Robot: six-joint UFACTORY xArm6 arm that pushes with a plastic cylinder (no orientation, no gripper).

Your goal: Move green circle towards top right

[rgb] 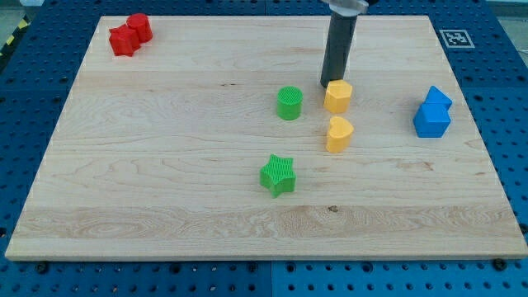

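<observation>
The green circle [289, 103] stands near the middle of the wooden board [165, 165]. My tip [327, 85] rests on the board just at the top left edge of a yellow hexagon block [337, 96], about one block width to the right of the green circle and apart from it. The dark rod rises from the tip towards the view's top.
A yellow heart-like block [339, 134] lies below the yellow hexagon. A green star [278, 175] lies below the green circle. Two red blocks [130, 35] sit at the top left corner. Two blue blocks [433, 111] sit at the right edge.
</observation>
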